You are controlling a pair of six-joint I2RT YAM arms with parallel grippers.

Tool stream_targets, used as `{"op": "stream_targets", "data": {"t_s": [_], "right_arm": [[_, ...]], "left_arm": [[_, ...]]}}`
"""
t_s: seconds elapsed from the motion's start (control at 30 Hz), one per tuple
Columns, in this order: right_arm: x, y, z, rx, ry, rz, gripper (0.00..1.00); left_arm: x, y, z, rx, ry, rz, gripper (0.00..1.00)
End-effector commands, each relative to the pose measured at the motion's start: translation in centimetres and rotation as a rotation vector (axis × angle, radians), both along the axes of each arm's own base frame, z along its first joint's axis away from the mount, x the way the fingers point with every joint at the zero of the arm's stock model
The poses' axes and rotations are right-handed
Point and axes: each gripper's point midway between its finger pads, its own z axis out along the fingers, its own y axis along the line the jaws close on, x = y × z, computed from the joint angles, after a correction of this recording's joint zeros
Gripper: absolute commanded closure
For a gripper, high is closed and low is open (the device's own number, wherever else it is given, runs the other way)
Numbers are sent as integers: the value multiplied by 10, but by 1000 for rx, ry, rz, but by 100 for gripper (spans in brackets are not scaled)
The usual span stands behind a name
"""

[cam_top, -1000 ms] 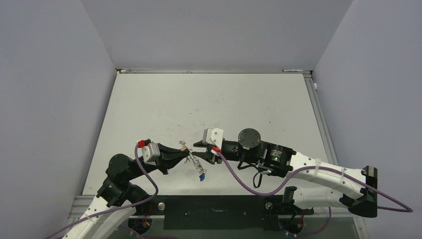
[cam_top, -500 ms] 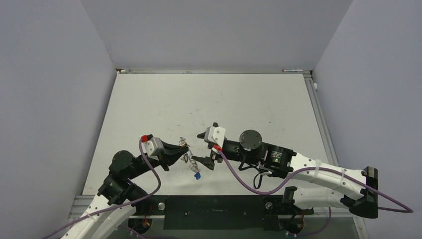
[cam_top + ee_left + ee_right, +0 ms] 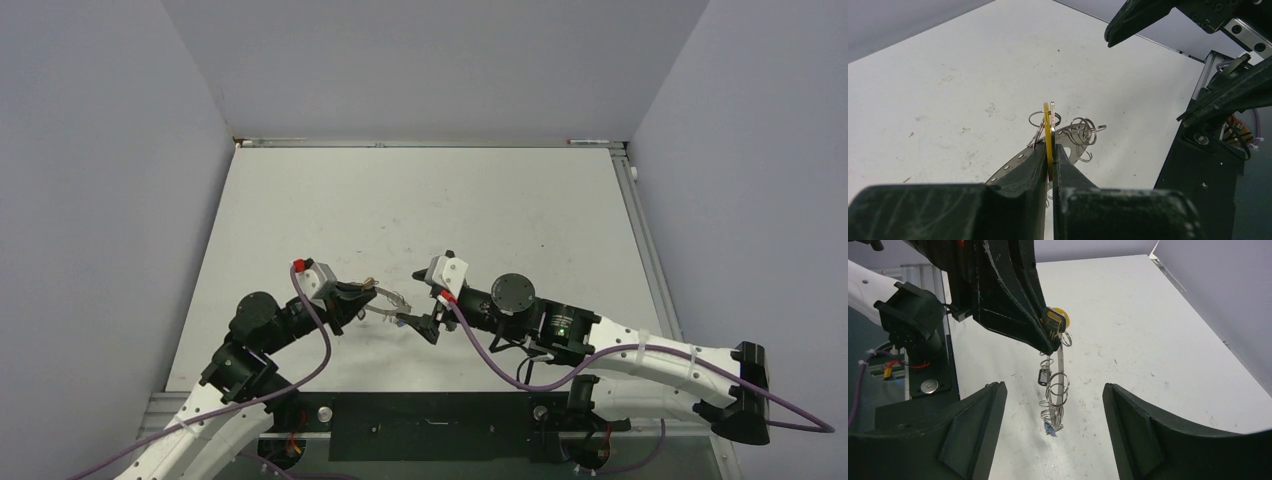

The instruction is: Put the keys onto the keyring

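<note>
- The left gripper (image 3: 1049,150) stayed clamped on the yellow-headed key (image 3: 1047,125), gripping its flat head edge-on between the two fingers, just as a second earlier.
- The right gripper (image 3: 412,298) had been nearly closed at the bunch a second before. It now stood wide open, one finger on each side of the hanging metal and touching none of it.
- The keyring (image 3: 390,302) hung from the left gripper above the table (image 3: 450,200), between the two grippers. With it hung a perforated strip (image 3: 1060,360) and several small wire rings.
- In the right wrist view, the dark-rimmed key (image 3: 1043,376) dangled beside the strip and the blue-headed key (image 3: 1050,427) sat at the very bottom of the bunch.
- A second earlier, in the top view, the bunch trailed toward the near edge with the blue head showing clear of both grippers. Now it was drawn up short between them.
- Both arms had shifted a little to the right in the top view.
</note>
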Motion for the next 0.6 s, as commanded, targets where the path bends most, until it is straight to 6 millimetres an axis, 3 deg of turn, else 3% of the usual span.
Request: {"op": "stream_targets", "data": {"t_s": [0.0,0.33,0.57], "right_arm": [[10,-15,31,133,-13,-93,28],[16,-34,31,143,-4,-163,28],[21,-35,32,148,-13,-186,28]], "left_arm": [[6,4,36,-47,-56,41,100],[6,13,20,-1,139,113,100],[-20,16,24,17,238,54,100]]}}
